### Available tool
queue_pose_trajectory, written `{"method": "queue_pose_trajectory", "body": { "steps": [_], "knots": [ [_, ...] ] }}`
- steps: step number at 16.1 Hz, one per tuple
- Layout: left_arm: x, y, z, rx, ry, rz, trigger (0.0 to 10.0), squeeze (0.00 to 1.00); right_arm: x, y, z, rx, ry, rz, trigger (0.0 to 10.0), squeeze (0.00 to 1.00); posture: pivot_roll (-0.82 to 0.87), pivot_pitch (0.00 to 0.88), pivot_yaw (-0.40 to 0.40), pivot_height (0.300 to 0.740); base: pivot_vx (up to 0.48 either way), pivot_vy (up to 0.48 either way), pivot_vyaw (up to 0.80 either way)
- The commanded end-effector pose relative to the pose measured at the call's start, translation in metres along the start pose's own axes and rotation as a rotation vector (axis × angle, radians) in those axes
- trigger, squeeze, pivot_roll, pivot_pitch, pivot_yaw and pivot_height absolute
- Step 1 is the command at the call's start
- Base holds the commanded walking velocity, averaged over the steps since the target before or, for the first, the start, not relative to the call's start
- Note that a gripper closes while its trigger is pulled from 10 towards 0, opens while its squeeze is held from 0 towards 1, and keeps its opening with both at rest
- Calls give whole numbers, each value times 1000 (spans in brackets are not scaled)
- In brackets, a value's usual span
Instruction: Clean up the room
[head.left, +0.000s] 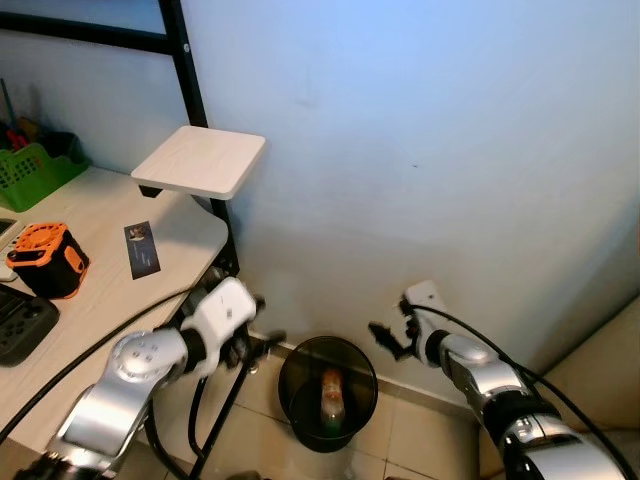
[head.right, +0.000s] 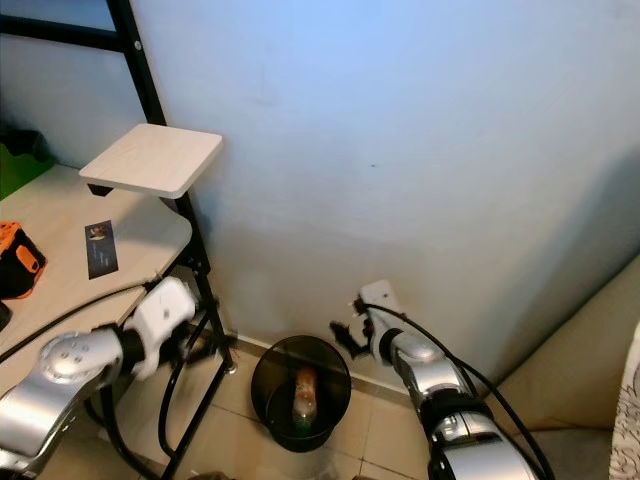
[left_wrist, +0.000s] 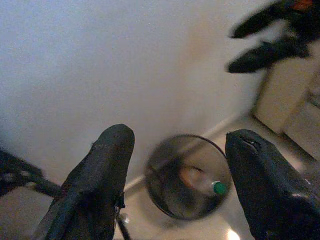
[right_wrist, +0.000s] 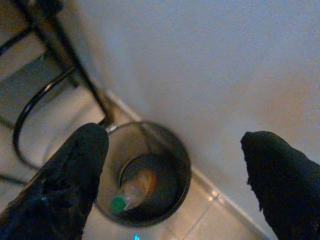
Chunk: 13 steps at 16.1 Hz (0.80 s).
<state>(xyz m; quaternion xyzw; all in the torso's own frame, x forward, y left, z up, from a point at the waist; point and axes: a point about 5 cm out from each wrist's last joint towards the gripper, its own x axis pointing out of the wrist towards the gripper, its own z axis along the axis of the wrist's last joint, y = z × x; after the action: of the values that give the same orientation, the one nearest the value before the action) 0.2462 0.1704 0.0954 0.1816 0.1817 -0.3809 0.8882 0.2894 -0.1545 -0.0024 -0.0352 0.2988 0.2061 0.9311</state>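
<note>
A round black mesh waste bin (head.left: 327, 392) stands on the tiled floor against the wall. Inside it lies a plastic bottle (head.left: 330, 393) with a green cap (left_wrist: 218, 188) and an orange label. My right gripper (head.left: 390, 338) hangs open just above the bin's right rim, with nothing between its fingers (right_wrist: 75, 180). My left gripper (head.left: 262, 345) is open and empty too, to the left of the bin beside the black desk frame. Both wrist views look down into the bin (right_wrist: 145, 175).
A light wooden desk (head.left: 110, 300) on a black metal frame (head.left: 225, 240) stands at the left. It carries an orange and black device (head.left: 47, 258), a dark card (head.left: 142, 249) and a green basket (head.left: 35, 170). A small raised shelf (head.left: 200, 160) juts out. The wall is close ahead.
</note>
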Motion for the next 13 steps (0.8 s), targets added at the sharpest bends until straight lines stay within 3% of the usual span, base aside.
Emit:
{"method": "queue_pose_trajectory", "body": {
  "steps": [1, 4, 5, 7, 10, 13],
  "knots": [
    [-1, 8, 3, -23, -14, 67, 10000, 0, -3, -4, 7, 42, -79, -40, 10000, 1000, -31, 0, 22, 740, 0, 0, 0],
    [3, 7, 3, -86, -44, 212, 10000, 0, -21, -4, 15, 168, -296, -195, 10000, 1000, -40, 0, 24, 740, 0, 0, 0],
    [4, 7, 3, -96, -49, 245, 10000, 0, -22, -3, 17, 168, -310, -218, 10000, 1000, -40, 0, 24, 740, 0, 0, 0],
    [5, 9, 6, -82, -62, 354, 10000, 0, -27, 7, 32, 275, -420, -252, 10000, 1000, -16, 0, 10, 740, 0, 0, -694],
    [4, 9, 9, -85, -68, 402, 10000, 0, -35, 17, 46, 276, -497, -232, 10000, 1000, -1, 0, 5, 740, 0, 0, -694],
    [-2, 8, 7, -95, -64, 418, 10000, 0, -40, 28, 46, 242, -499, -121, 10000, 1000, 17, 0, -3, 740, 0, 0, -694]
  ]
}}
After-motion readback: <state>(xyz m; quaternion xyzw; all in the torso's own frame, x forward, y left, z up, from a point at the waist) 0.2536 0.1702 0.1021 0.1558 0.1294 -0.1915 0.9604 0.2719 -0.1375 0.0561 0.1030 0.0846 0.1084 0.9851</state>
